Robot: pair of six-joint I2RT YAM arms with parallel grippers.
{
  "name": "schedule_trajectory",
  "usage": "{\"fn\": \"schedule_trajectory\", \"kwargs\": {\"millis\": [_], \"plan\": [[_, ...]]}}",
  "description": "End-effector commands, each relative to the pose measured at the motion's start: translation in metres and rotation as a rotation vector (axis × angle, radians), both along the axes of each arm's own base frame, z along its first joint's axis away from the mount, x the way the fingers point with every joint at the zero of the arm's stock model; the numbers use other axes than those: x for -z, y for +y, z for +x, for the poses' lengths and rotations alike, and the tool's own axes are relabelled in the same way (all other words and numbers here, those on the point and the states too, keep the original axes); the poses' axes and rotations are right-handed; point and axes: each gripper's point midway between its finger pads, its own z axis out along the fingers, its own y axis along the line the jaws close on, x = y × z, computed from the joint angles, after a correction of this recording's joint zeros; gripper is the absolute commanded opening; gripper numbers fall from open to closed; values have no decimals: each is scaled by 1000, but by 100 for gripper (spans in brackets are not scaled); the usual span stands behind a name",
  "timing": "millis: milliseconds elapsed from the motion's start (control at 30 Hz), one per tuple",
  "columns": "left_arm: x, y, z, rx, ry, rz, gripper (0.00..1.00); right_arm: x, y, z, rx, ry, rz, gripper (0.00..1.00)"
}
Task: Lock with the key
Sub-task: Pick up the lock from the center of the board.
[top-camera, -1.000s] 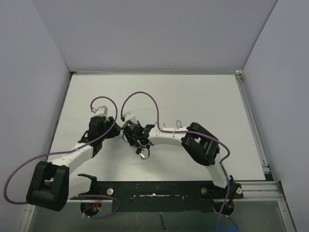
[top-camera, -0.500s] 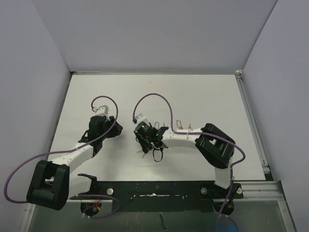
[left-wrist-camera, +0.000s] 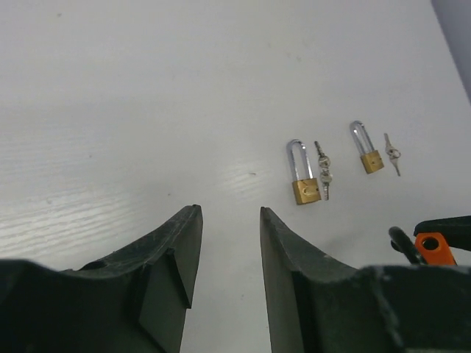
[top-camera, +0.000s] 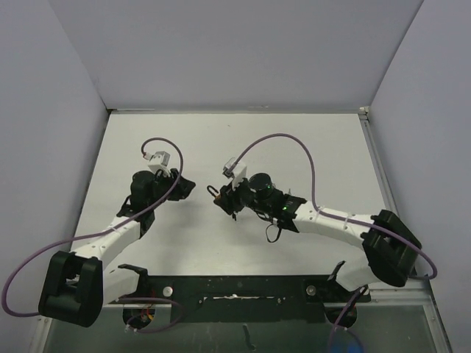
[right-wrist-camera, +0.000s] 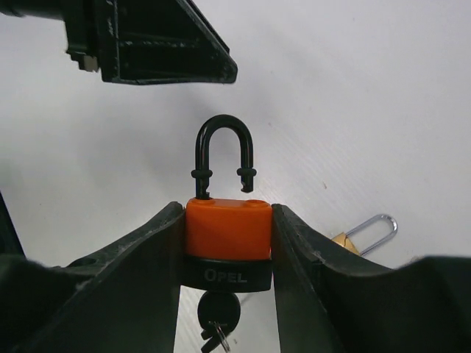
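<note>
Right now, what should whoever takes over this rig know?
Left gripper: open, empty.
Right gripper: shut on the orange padlock, key in its underside.
Done: padlock gripped, key inserted.
Left: shackle is up with one end free; close it, then turn the key.
Two brass padlocks lie on the table, aside.

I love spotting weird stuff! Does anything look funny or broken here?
Only the orange lock in the right gripper: its shackle stands open, one end hanging free above the body, with the key stuck in underneath. It looks unlocked, not broken.
</note>
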Motion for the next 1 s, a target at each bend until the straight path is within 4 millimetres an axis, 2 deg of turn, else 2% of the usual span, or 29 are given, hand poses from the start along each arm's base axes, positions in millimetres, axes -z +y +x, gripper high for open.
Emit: {"fn": "schedule_trajectory", "kwargs": {"millis": [0, 133, 300, 433, 567, 767, 967], "plan": [[-87, -29, 7, 171, -285, -96, 35, -95, -5, -1, -118, -262, 224, 0], [-124, -49, -3, 292, -373, -157, 35, -114, -42, -5, -66, -412, 220, 0], [-167, -75, -15, 404, -414, -217, 35, -128, -83, -4, 67, -550, 207, 0], [-207, -110, -33, 543, -448, -224, 36, -141, -103, -7, 130, -646, 226, 0], [-230, -136, -47, 621, -431, -237, 38, -153, -119, -9, 189, -719, 237, 0], [-222, -152, -46, 675, -301, -242, 40, -169, -129, -15, 196, -800, 238, 0], [-201, -179, -59, 862, -164, -194, 41, -178, -134, -26, 156, -840, 224, 0]]}}
